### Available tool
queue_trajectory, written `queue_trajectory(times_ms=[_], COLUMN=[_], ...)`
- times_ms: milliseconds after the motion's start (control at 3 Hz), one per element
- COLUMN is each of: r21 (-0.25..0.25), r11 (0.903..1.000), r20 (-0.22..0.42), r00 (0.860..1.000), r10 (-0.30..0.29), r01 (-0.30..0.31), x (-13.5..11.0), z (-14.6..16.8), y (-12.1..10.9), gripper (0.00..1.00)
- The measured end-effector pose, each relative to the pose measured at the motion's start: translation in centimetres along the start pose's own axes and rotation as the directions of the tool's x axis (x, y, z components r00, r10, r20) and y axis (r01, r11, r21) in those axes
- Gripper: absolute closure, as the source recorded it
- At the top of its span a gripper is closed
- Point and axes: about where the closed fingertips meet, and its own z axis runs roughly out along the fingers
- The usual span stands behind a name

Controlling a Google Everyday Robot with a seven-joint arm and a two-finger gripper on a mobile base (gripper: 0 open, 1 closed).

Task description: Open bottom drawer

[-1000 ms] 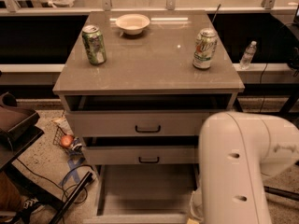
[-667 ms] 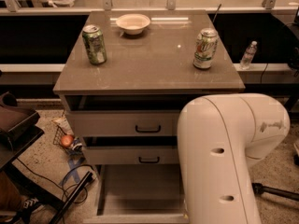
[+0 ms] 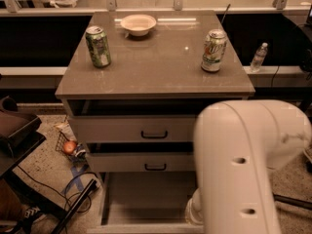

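Speckled floor [image 3: 44, 179] nearest you, with the white arm [image 3: 239, 169] blocking the lower right. The bottom drawer [image 3: 146, 199] sits pulled well out, its grey inside showing. It is probably light, rigid and easy-sliding; take it by the front handle, unseen here. The gripper is partly hidden under the arm by the drawer's front-right, and you cannot tell its jaw state. Two cans [image 3: 98, 46] and a bowl [image 3: 138, 24] sit on top, far back.

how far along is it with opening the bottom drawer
Done: the bottom drawer looks pulled well out, its plain interior showing below the middle drawer. In hand: unclear. The white arm covers the drawer's right side, and the gripper is only partly in view, at the lower left edge of that arm. Left: probably just releasing the handle, if it is held, and backing away.
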Motion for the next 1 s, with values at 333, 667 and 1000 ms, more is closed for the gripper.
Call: queue_trajectory(times_ms=[333,667,1000], r21=[-0.058,-0.061,-0.002], r11=[0.9972,0.9971,0.9989], r20=[0.164,0.248,0.318], r00=[0.986,0.968,0.947], r10=[-0.037,-0.029,-0.043], r01=[0.047,0.046,0.046], x=[1.5,2.2,2.0], z=[3.7,5.8,7.0], y=[0.8,-1.1,-5.5], gripper=[1.0,1.0,1.0])
